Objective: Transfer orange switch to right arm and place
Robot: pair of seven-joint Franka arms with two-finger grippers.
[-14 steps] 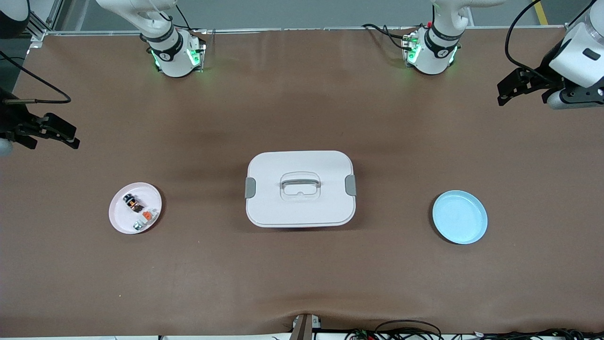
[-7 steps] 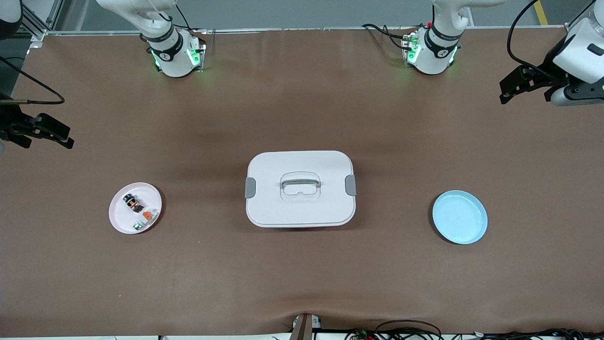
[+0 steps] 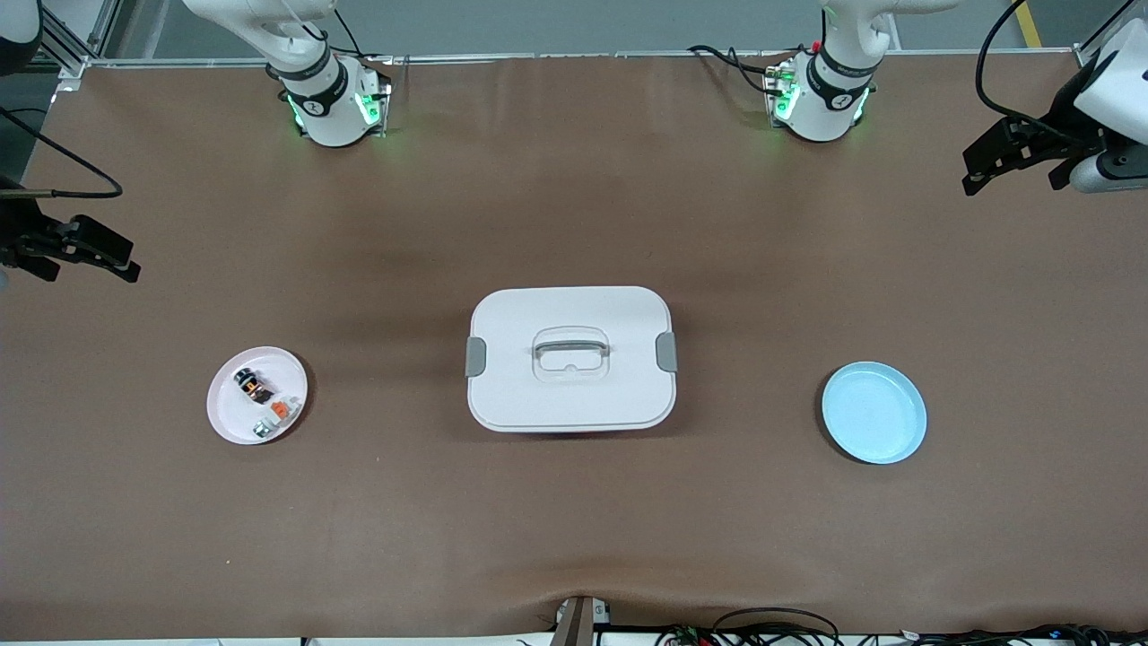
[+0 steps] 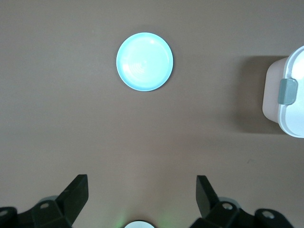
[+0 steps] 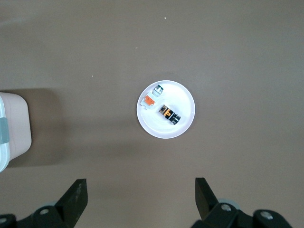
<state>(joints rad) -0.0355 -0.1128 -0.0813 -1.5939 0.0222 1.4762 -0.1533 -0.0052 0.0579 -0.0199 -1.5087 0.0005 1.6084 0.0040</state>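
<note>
The orange switch (image 3: 254, 386) (image 5: 169, 114), a tiny black block with an orange face, lies on a pink plate (image 3: 229, 408) (image 5: 183, 102) toward the right arm's end of the table. My right gripper (image 3: 126, 260) (image 5: 140, 182) hangs open and empty, high over the table at that end, well apart from the plate. My left gripper (image 3: 978, 170) (image 4: 142, 179) is also open and empty, high over the table at the left arm's end. A bare blue plate (image 3: 874, 412) (image 4: 145, 61) sits at that end.
A white lidded box (image 3: 570, 358) (image 4: 287, 97) (image 5: 14, 128) with grey clips and a handle stands mid-table between the plates. The pink plate also holds a whitish-grey part with an orange piece (image 3: 280, 410) (image 5: 149, 101) and a small silver part (image 3: 261, 430) (image 5: 158, 90).
My left gripper has drifted outward toward the left arm's end of the table. The right gripper shifted slightly outward, then held still. Nothing on the table moved.
</note>
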